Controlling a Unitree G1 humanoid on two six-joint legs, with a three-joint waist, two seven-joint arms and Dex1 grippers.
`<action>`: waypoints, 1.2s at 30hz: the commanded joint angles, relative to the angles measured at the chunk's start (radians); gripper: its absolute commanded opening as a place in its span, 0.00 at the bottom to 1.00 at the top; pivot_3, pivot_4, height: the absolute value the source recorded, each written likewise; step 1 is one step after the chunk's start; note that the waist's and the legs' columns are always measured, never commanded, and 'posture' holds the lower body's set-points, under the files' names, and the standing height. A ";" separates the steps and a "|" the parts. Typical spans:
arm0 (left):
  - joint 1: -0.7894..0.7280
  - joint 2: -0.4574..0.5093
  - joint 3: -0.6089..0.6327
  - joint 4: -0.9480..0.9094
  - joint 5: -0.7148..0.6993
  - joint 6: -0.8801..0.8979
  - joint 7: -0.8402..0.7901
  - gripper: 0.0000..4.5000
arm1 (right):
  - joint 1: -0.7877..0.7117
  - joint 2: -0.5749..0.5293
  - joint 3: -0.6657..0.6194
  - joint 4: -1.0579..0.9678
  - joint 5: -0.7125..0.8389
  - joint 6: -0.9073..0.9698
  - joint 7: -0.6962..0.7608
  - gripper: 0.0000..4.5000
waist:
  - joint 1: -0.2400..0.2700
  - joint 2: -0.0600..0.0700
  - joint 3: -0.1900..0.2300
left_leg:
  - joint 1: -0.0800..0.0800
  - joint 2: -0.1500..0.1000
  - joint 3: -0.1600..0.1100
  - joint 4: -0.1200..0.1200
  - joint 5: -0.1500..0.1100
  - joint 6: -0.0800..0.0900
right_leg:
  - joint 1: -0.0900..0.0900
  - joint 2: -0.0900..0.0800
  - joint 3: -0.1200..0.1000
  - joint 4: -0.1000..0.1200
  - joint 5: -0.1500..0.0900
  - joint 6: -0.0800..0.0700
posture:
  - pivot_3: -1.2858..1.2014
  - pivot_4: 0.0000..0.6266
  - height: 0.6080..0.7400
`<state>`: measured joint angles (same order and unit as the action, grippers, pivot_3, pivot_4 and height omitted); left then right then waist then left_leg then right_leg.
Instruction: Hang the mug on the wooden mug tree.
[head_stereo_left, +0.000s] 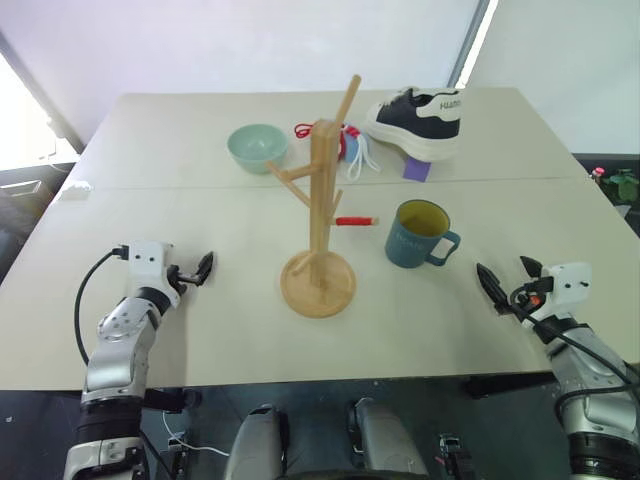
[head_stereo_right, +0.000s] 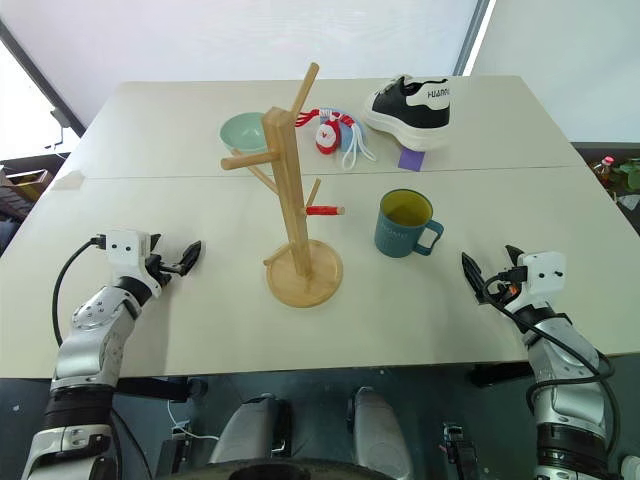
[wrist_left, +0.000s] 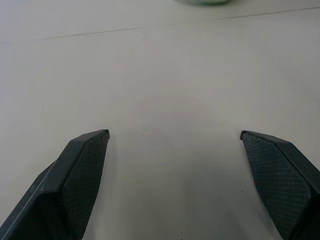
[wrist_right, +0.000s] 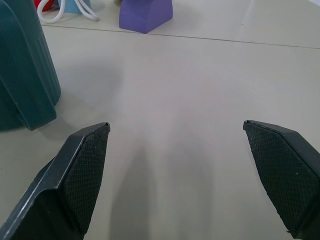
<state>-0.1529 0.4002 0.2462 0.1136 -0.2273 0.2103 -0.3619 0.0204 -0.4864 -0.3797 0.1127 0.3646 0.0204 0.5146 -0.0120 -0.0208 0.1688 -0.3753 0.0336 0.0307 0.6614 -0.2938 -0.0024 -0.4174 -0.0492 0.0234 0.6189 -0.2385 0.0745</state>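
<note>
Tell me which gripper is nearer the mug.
The right gripper. It sits open on the mug's handle side, with bare table between. The left gripper, also open, is across the table, beyond the wooden mug tree.

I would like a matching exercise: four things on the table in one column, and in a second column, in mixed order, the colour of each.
Things:
1. mug
2. wooden mug tree
3. bowl
4. shoe

Colours:
A. pale mint green
B. black and white
C. teal-blue outside, yellow-olive inside
D. light wood

Pairs: 1-C, 2-D, 3-A, 4-B
</note>
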 joint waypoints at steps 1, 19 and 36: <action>-0.013 0.000 -0.001 -0.036 0.002 0.000 0.010 1.00 | -0.002 0.003 -0.014 -0.018 0.000 -0.019 -0.005 0.99 | 0.000 0.000 0.000 | 0.000 0.000 0.000 0.000 0.000 0.000 | 0.000 0.000 0.000 0.000 0.000 0.000 | 0.52 0.24 1.00; 0.148 0.052 -0.054 -0.226 -0.099 -0.057 -0.272 1.00 | 0.082 -0.011 0.012 -0.129 0.001 -0.020 0.053 0.99 | -0.002 0.000 0.000 | 0.000 0.000 0.000 0.000 0.000 0.000 | -0.001 -0.001 0.000 0.000 0.000 0.000 | 0.52 0.24 1.00; 0.331 0.097 -0.269 -0.475 -0.194 -0.154 -0.613 1.00 | 0.122 0.071 0.141 -0.251 -0.025 -0.030 0.060 0.99 | 0.000 0.001 0.000 | -0.005 -0.001 0.001 -0.001 0.000 0.000 | -0.006 -0.007 0.000 -0.002 0.000 -0.001 | 0.52 0.24 1.00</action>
<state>0.1769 0.4901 -0.0203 -0.3274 -0.4083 0.0761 -0.9637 0.1473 -0.4122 -0.2289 -0.0881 0.3398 0.0131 0.5783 -0.0119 -0.0195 0.1688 -0.3807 0.0326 0.0316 0.6604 -0.2939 -0.0026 -0.4237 -0.0561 0.0236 0.6170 -0.2389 0.0738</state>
